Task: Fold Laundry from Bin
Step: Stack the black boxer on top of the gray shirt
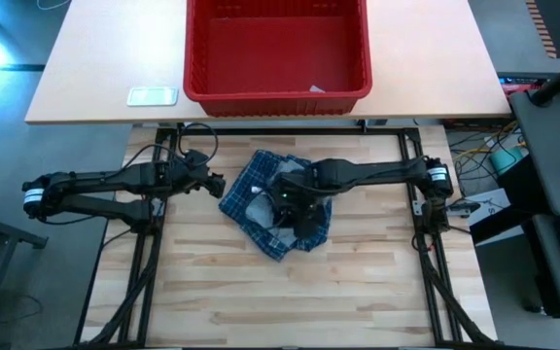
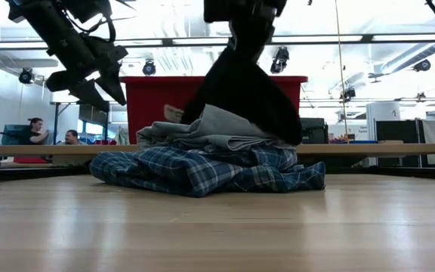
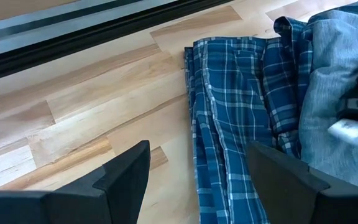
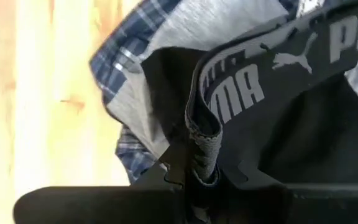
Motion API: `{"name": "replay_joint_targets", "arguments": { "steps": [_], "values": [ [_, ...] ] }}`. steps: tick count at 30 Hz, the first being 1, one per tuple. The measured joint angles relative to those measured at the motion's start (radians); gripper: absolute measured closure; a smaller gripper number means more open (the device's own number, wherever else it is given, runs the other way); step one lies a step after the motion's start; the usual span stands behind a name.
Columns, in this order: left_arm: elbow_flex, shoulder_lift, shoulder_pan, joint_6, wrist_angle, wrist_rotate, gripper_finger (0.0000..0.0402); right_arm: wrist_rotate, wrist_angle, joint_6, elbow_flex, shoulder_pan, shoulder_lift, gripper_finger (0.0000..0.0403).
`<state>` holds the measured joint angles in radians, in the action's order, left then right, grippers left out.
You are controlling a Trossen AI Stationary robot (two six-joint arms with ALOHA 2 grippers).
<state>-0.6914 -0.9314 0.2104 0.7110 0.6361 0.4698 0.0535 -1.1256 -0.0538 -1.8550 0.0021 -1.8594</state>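
Three garments lie heaped on the counter near the red bin. Right end effector, directly above the heap, is clenched on the black garment's waistband. Left end effector, released, hovers beside the plaid shirt.

One red bin, three garments, two end effectors, two people
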Motion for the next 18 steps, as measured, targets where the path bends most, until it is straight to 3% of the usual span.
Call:
{"name": "replay_joint_targets", "arguments": {
  "steps": [8,13,18],
  "values": [
    [0.000,-0.002,0.000,-0.004,0.000,-0.008,0.0153,0.018,0.160,0.089,0.092,0.007,-0.007,0.0362],
    [0.000,-0.003,0.000,-0.032,-0.035,-0.035,0.0153,0.033,0.149,0.179,0.068,0.009,-0.005,0.0273],
    [0.000,-0.026,0.000,-0.095,-0.150,-0.077,0.0153,0.028,0.110,0.141,-0.047,0.007,0.011,0.0180]
  ]
}}
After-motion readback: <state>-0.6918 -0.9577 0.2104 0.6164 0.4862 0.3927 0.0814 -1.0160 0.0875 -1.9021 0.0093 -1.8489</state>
